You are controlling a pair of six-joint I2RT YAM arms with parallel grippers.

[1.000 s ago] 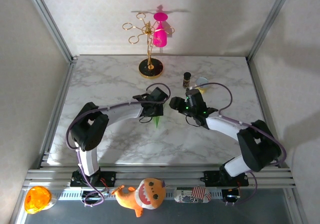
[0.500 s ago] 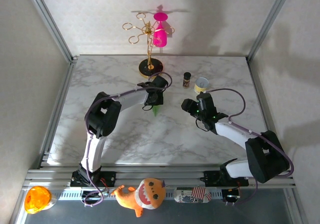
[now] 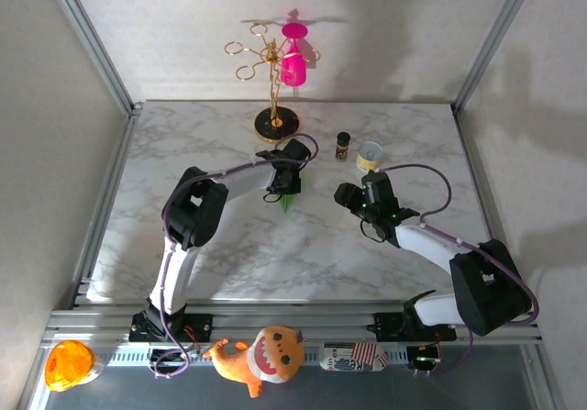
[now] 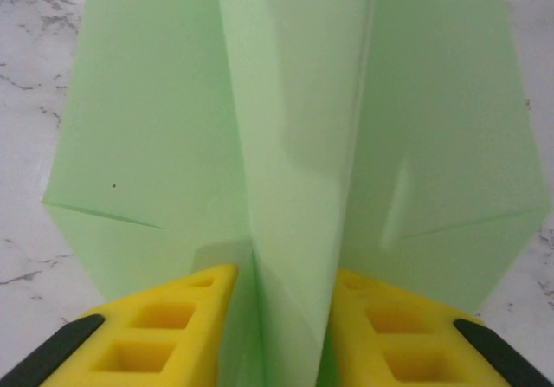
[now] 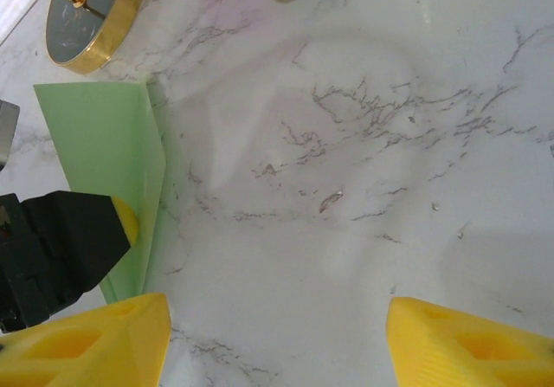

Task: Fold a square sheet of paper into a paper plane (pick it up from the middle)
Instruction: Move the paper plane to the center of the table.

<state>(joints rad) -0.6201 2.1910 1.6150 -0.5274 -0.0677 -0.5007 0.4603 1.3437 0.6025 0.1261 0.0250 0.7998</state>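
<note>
L gripper [image 3: 287,185] reaches over the far middle of the marble table [image 3: 229,245], its yellow fingers [image 4: 173,326] close on either side of the centre ridge of the paper plane [image 4: 286,127]; can't tell if they pinch the ridge or stand just off it. R gripper [image 3: 347,196] is near it on the right, well off the paper, jaws spread wide w/ nothing between, bare marble below. Gold stand [image 3: 273,121] w/ a pink cup [image 3: 293,61] hung on it is at the far edge, just beyond the L gripper. Plane lies on the marble just near of the stand's base, wings out flat, pale green tip poking out on the gripper's near side. Yellow-white cup [image 3: 370,156] and dark jar [image 3: 343,144] stand side by side, far right of the plane
</note>
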